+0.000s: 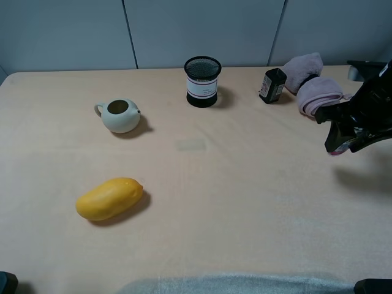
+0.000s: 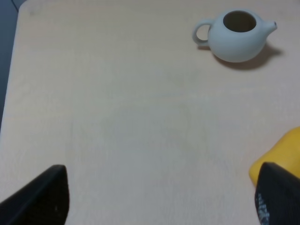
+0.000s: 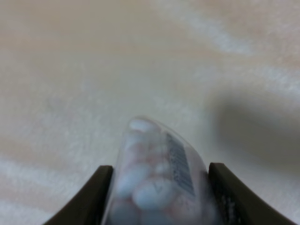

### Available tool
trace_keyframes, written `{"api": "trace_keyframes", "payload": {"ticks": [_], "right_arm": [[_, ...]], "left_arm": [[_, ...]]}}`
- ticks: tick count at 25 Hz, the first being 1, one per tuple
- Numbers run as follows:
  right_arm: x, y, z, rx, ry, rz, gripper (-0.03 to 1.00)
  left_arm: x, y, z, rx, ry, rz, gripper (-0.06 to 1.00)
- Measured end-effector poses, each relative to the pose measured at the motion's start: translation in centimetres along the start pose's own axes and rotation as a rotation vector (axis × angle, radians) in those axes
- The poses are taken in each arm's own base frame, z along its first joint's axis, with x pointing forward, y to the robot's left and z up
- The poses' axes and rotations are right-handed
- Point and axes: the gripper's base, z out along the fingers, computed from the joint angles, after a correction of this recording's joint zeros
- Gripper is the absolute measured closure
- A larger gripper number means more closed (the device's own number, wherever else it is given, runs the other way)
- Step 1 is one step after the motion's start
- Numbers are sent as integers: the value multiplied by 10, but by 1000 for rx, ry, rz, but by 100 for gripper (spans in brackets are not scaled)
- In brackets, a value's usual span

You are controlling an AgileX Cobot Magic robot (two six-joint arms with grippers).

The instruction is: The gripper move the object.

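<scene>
My right gripper (image 1: 340,146) hangs above the table at the far right, shut on the small clear plastic bottle (image 3: 157,180). The right wrist view shows the bottle between the two black fingers (image 3: 89,201), with white pellets inside and a barcode on its label. In the high view only a pink sliver of the bottle (image 1: 337,151) shows under the claw; its silver cap is hidden. My left gripper (image 2: 159,206) is open and empty above bare table, with the mango (image 2: 281,157) beside one finger.
A yellow mango (image 1: 109,198) lies front left and a white teapot (image 1: 119,114) behind it. A black mesh cup (image 1: 202,81), a dark square bottle (image 1: 272,85) and a pink cloth (image 1: 313,86) stand along the back.
</scene>
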Motion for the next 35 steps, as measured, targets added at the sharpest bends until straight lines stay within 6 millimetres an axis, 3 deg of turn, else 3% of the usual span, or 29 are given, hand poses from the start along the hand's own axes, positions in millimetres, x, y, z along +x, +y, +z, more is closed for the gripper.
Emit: {"api": "trace_keyframes", "payload": {"ticks": [9, 22, 35], "right_arm": [[13, 35, -17, -24, -17, -55, 65], [37, 97, -19, -59, -5, -195, 65], [64, 145, -19, -97, -22, -306, 65]], "left_arm": [[0, 0, 0, 0, 0, 0, 15], [0, 0, 0, 0, 0, 0, 15], [0, 0, 0, 0, 0, 0, 15]]}}
